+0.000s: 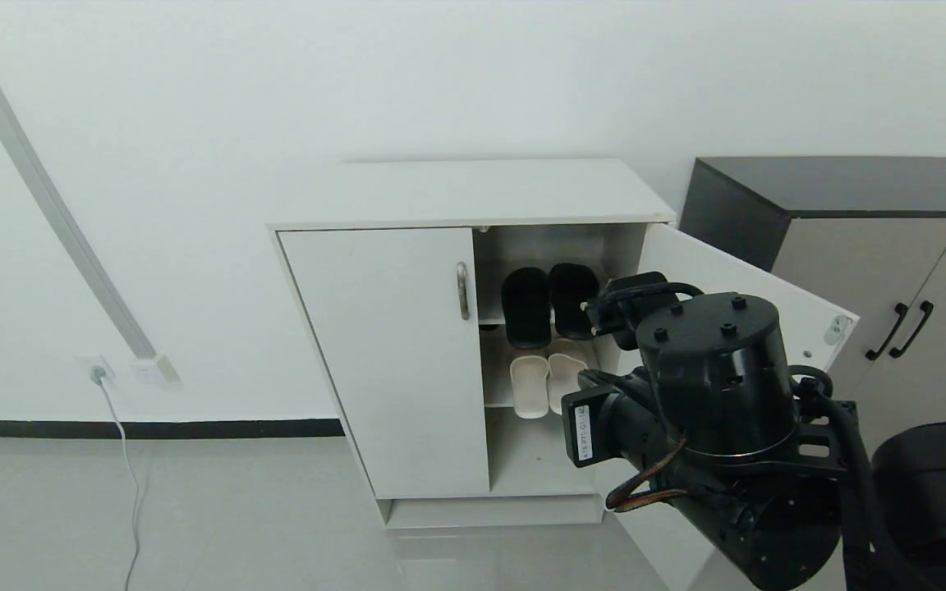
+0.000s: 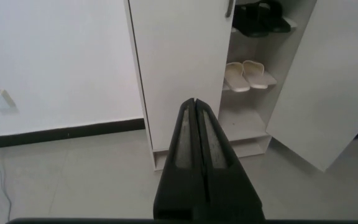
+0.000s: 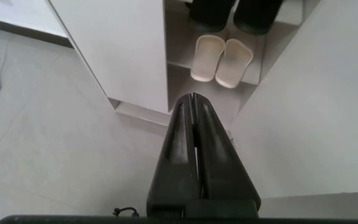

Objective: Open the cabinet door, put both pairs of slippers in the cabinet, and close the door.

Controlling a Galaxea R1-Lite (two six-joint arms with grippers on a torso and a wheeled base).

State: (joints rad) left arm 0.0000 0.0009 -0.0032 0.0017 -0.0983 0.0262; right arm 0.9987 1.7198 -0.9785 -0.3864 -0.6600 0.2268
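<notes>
The white cabinet (image 1: 473, 193) stands against the wall with its left door (image 1: 383, 361) closed and its right door (image 1: 736, 279) swung open. Black slippers (image 1: 549, 302) lie on the upper shelf, white slippers (image 1: 547, 382) on the shelf below; the bottom compartment is bare. My right arm hangs low in front of the open door. The right gripper (image 3: 194, 99) is shut on nothing, above the floor short of the white slippers (image 3: 221, 59). My left gripper (image 2: 194, 102) is shut and empty too, back from the closed door, with the white slippers (image 2: 248, 74) off to one side.
A dark-topped grey cabinet (image 1: 851, 213) stands right of the open door. A wall socket with a hanging cable (image 1: 99, 373) sits at the left. Bare tiled floor (image 1: 194, 509) spreads before the white cabinet. The closed door carries a metal handle (image 1: 462, 291).
</notes>
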